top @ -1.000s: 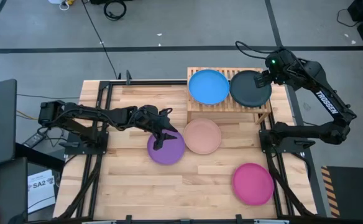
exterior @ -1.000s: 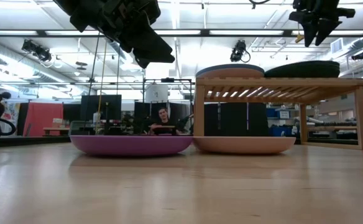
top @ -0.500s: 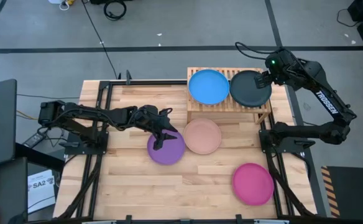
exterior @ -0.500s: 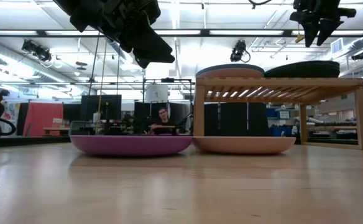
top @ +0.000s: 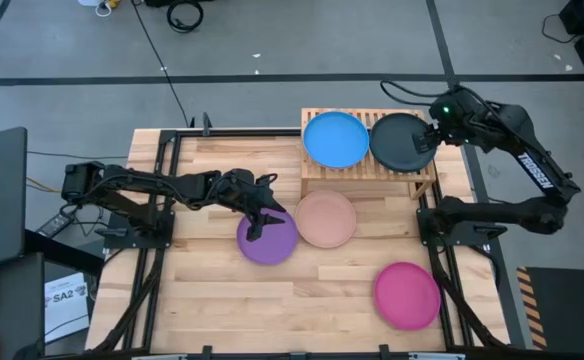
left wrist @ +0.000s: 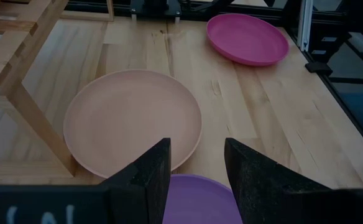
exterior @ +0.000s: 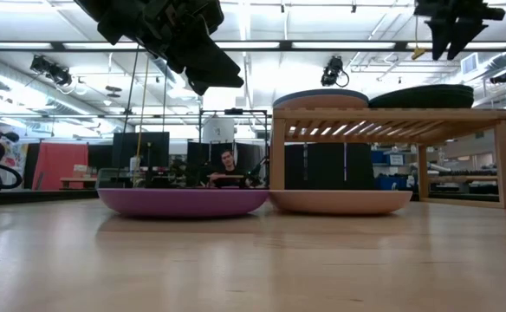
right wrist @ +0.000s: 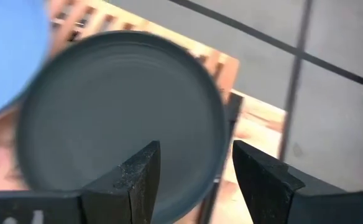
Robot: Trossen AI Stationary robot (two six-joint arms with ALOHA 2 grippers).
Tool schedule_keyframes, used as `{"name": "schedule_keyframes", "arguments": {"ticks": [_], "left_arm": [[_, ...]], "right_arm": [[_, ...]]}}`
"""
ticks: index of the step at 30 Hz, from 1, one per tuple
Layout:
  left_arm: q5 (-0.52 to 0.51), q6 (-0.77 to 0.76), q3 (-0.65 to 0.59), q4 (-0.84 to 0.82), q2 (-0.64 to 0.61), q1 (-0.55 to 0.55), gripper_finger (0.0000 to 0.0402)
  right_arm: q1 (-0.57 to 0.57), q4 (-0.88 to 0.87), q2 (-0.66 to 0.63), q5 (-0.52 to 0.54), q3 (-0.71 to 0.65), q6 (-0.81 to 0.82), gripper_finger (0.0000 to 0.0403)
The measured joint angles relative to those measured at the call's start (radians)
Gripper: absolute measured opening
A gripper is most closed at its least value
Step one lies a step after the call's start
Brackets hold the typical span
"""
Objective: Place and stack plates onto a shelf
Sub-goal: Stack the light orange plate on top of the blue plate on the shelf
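Blue plate and black plate lie side by side on the slatted top of the wooden shelf. Peach plate, purple plate and magenta plate lie flat on the table. My left gripper hangs open above the purple plate's far edge, well clear of it in the low view. My right gripper is open over the black plate's right rim; it stands above the plate without touching it.
The shelf stands at the table's far edge, right of the middle, with its near legs close to the peach plate. Bare planks show along the near edge and on the left. A person sits in the room beyond the table.
My right gripper has moved a little toward the table's near edge. The plates have stayed where they were.
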Motion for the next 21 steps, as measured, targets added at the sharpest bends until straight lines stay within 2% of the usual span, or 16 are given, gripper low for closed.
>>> {"name": "schedule_keyframes", "arguments": {"ticks": [5,9,16,21], "left_arm": [[0.000,-0.004,0.000,0.000,0.000,0.000,0.0157],[0.000,-0.028,0.000,0.042,0.000,0.000,0.0157],[-0.005,-0.026,0.000,0.200,0.000,-0.025,0.0157],[-0.070,0.007,0.000,0.251,0.000,-0.061,0.0157]], "right_arm": [[0.104,0.000,-0.057,-0.140,0.000,0.037,0.0206],[0.214,0.063,-0.107,-0.158,-0.044,0.073,0.0206],[0.392,0.378,-0.206,-0.198,-0.282,0.082,0.0206],[0.530,0.657,-0.221,-0.263,-0.445,0.042,0.0206]]}}
